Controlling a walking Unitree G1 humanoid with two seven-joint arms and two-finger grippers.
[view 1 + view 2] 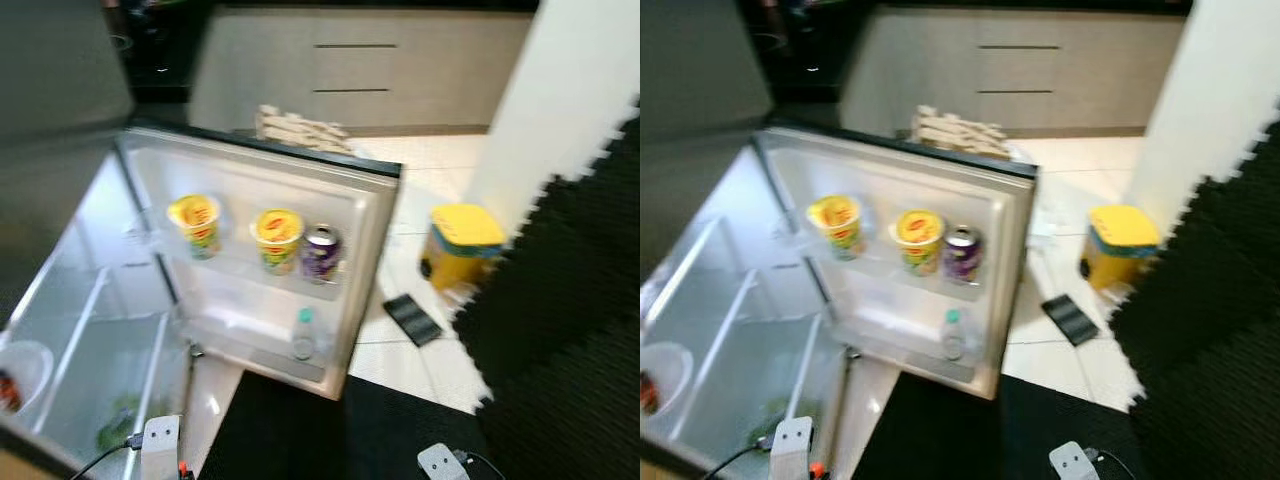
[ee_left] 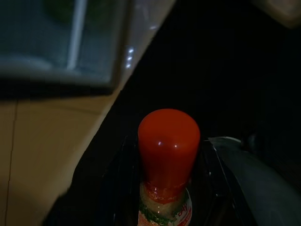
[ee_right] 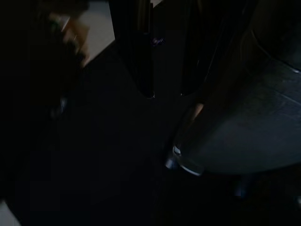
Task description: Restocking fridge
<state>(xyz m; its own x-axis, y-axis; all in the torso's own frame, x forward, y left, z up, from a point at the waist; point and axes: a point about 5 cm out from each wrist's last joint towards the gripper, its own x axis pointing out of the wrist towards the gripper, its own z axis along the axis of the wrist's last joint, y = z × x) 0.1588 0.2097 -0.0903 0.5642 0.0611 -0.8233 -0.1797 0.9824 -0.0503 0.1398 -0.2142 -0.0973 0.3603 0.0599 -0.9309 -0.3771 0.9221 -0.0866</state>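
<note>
1. Kitchen floor (image 1: 420,160) was pale tile w/ a black mat (image 1: 560,330) on the robot's right, grey drawers at the back, and a yellow-lidded tub (image 1: 462,245) standing on the tile.
2. Fridge (image 1: 80,330) stood open, glass shelves mostly bare; something green lay at the bottom and a white bowl (image 1: 20,372) sat at the near left edge.
3. Fridge door (image 1: 270,250) was swung out: two yellow cups (image 1: 196,224), a purple can (image 1: 320,252) on the upper rack, and a small clear bottle (image 1: 304,333) on the lower one. So prob part stocked already, imo.
4. Left gripper (image 2: 164,188) was clamped on a red-capped bottle (image 2: 168,146), held low near the fridge's front edge, not yet inside. That one's left to shelve.
5. Right gripper (image 3: 167,92) hung over the dark mat; fingers looked near together w/ nothing between them, but it's too dark, can't tell.
</note>
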